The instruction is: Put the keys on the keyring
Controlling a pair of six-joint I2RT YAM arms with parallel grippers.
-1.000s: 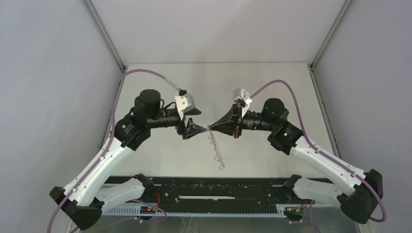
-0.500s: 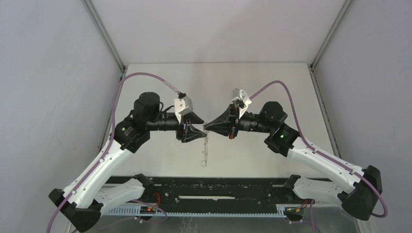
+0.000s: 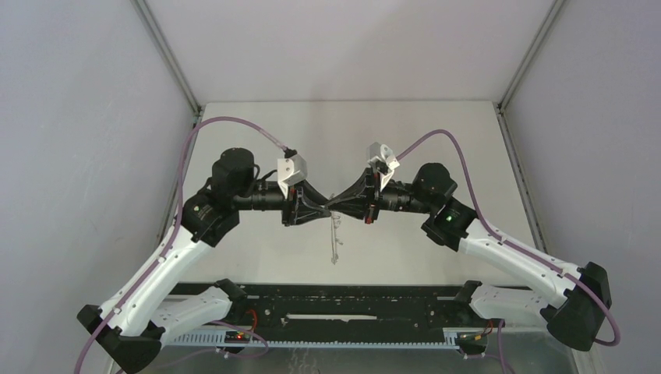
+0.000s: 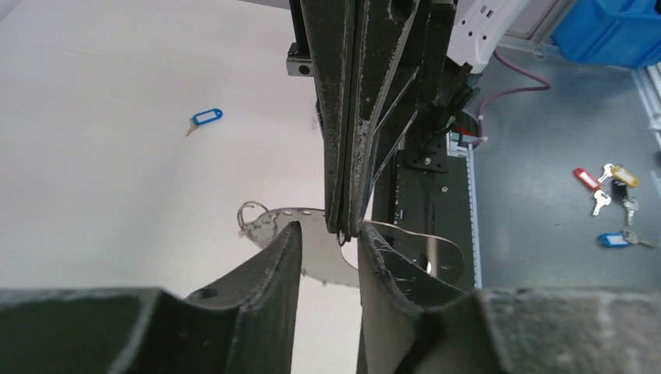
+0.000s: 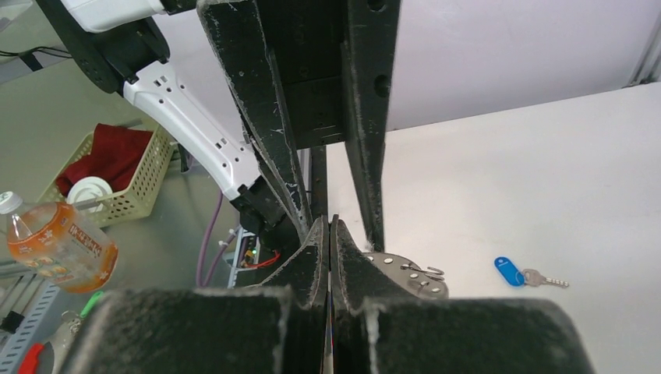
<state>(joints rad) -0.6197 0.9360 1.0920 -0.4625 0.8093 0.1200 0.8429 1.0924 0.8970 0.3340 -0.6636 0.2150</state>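
The thin grey metal keyring is smooth with a dull sheen. The oblong blue plastic key tag, at 10 o'clock on the matt white table, is smooth. The black left gripper fingers are matt, rough and white-scuffed.

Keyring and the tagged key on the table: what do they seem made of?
Keyring: thin grey metal by its dull sheen, with holes punched along its rim and wire loops. Key: small and silvery, likely metal. Its tag: smooth blue, probably plastic.

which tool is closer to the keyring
Right: the right tool is shut on the keyring; the left tool is open, its fingers straddling that pinch.
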